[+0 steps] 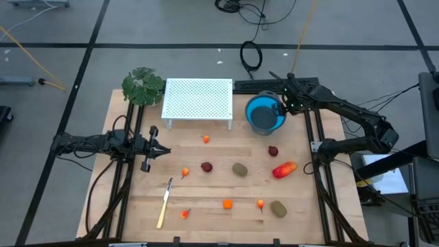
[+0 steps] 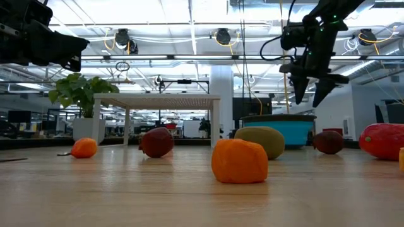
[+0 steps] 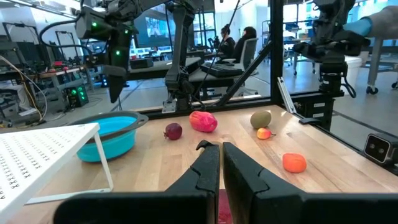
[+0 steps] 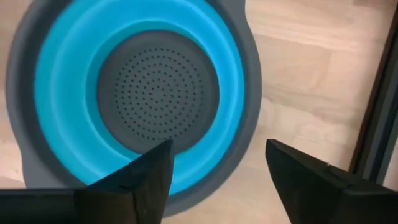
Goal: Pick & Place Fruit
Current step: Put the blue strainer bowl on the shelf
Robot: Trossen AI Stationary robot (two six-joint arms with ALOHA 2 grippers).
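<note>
The fruit lies scattered on the wooden table: a larger red-orange piece point(image 1: 284, 169), two dark red round ones point(image 1: 274, 151) point(image 1: 206, 166), two olive-brown ovals point(image 1: 239, 169) point(image 1: 278, 208) and several tiny orange pieces such as point(image 1: 227, 204). My right gripper point(image 4: 217, 146) hangs open above the right rim of the blue colander point(image 1: 265, 114) at the far right, pointing steeply down, with nothing between its fingers. The colander's grey perforated bottom point(image 4: 158, 90) shows bare. My left gripper point(image 1: 167, 150) stays shut at the table's left, level and holding nothing.
A white perforated rack point(image 1: 197, 99) stands at the far middle, and a green leafy plant point(image 1: 143, 86) sits at the far left corner. A pale yellow-handled knife point(image 1: 164, 202) lies near the front left. Black frame rails point(image 1: 321, 185) run along both table sides.
</note>
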